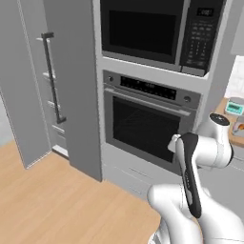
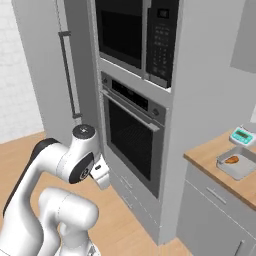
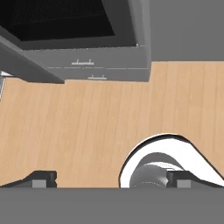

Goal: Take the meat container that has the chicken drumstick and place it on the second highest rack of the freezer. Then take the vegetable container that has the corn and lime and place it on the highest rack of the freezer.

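Facing a tall oven stack, we see our gripper (image 3: 111, 178) pointing down at bare wooden floor (image 3: 87, 118), its two dark fingertips (image 3: 41, 178) set wide apart with nothing between them. At three o'clock in the right base view, a grey meat container (image 2: 239, 165) sits on a wooden counter (image 2: 210, 157), holding the small orange-brown chicken drumstick (image 2: 231, 160). At nine o'clock in the left base view, the freezer (image 1: 71, 95) stands with its door (image 1: 26, 86) swung open, pale shelf edges showing inside.
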You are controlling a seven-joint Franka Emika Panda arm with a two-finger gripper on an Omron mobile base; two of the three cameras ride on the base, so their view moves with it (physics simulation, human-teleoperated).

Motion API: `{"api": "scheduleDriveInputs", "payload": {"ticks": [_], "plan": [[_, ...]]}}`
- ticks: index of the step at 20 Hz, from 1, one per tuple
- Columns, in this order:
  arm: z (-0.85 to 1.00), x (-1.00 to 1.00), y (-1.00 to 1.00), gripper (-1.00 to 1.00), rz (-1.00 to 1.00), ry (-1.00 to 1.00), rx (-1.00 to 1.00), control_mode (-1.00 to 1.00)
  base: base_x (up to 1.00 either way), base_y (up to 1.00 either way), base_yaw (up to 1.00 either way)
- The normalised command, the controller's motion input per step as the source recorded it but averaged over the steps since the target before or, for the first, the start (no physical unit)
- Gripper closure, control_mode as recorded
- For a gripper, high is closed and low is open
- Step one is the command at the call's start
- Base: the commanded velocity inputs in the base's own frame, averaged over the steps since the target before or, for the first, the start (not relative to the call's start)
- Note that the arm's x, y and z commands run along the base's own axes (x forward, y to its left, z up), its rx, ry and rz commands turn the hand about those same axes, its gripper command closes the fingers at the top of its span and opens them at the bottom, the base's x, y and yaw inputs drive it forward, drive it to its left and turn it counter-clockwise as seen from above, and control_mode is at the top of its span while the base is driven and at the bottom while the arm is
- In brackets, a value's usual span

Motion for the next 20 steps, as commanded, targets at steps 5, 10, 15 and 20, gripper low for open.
{"api": "scheduleDriveInputs", "payload": {"ticks": [5,10,15,20], "plan": [[0.00,0.00,0.00,-1.00,0.00,0.00,0.00,1.00,-0.49,-0.75,0.17],[0.00,0.00,0.00,-1.00,0.00,0.00,0.00,1.00,-0.33,-0.88,0.18],[0.00,0.00,0.00,-1.00,0.00,0.00,0.00,1.00,-0.04,-0.91,0.12],[0.03,0.30,-0.56,-1.00,0.00,0.00,0.01,-1.00,0.04,-0.16,0.00]]}}
